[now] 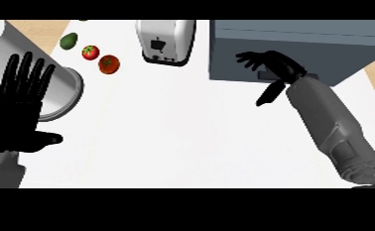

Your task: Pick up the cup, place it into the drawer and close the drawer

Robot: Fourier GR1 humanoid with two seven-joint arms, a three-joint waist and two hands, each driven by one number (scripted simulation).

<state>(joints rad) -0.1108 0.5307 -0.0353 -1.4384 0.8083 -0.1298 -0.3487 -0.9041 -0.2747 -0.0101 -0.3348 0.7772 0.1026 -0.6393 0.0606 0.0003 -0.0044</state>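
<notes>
I have one view only, from the robot's head, aimed steeply down at the white bench (183, 126). It sits close: both forearms enter from the lower edge. The left robot hand (26, 106) shows at the view's left, the right robot hand (275, 66) at upper right. Beyond the right robot hand, the grey drawer unit (293, 41) meets the frame's top. No second view shares this scene.

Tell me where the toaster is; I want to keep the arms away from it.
In the head view the toaster stands at the counter's far edge, centre-left, between the two tomatoes on its left and the grey drawer unit on its right.
</notes>
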